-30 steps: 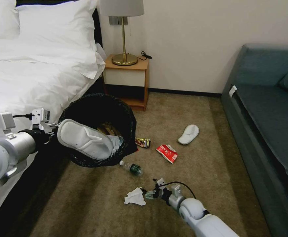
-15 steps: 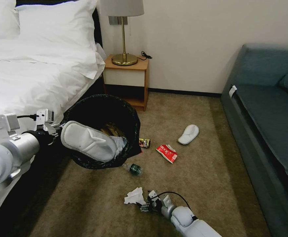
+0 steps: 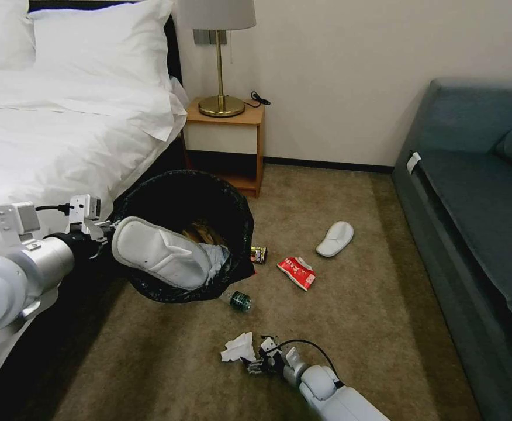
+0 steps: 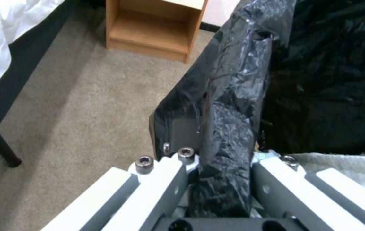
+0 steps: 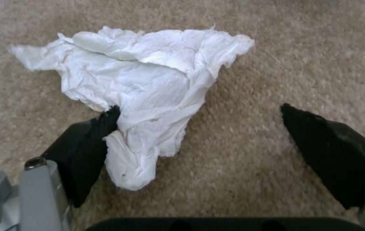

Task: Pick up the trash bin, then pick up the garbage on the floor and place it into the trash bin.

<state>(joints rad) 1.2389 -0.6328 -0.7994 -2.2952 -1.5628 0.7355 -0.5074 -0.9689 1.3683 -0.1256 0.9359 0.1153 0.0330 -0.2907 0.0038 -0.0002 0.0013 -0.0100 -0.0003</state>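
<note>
**Bin held up by the bed, right gripper down at the tissue**

The trash bin [image 3: 186,234] is round, lined with a crinkly glossy black bag, and it's held off the carpet, tipped with its wide mouth facing the camera, right beside the bed [image 3: 45,134]. The left gripper [image 4: 219,173] has its fingers clenched on the bin's rim; in the wrist view you can see the wrinkled plastic squeezed between the two pale metal fingers [image 4: 165,179]. A white slipper [image 3: 159,252] with a soft padded sole sticks out over the near rim, and some tan paper sits deeper inside.

On the floor [image 3: 355,327], which is short-pile beige-brown carpet, a crumpled white tissue [image 5: 143,93] lies just in front of the right gripper [image 5: 199,128]. Its black wedge-shaped fingers [image 5: 332,147] are spread wide, not gripping anything. One finger touches the tissue's edge, the other is well apart on bare carpet, and the tissue's narrow twisted tail pokes into the gap between them.

More litter near the bin: a small clear bottle with a dark green label [image 3: 238,300] just below the rim, a shiny gold-and-red wrapper [image 3: 259,254] beside it, a flattened red packet [image 3: 297,272] a bit farther out, and a second white slipper [image 3: 335,238] sole up toward the grey-blue sofa [image 3: 478,193]. A wooden nightstand [image 3: 227,146] with a brass lamp [image 3: 220,58] stands against the wall.
</note>
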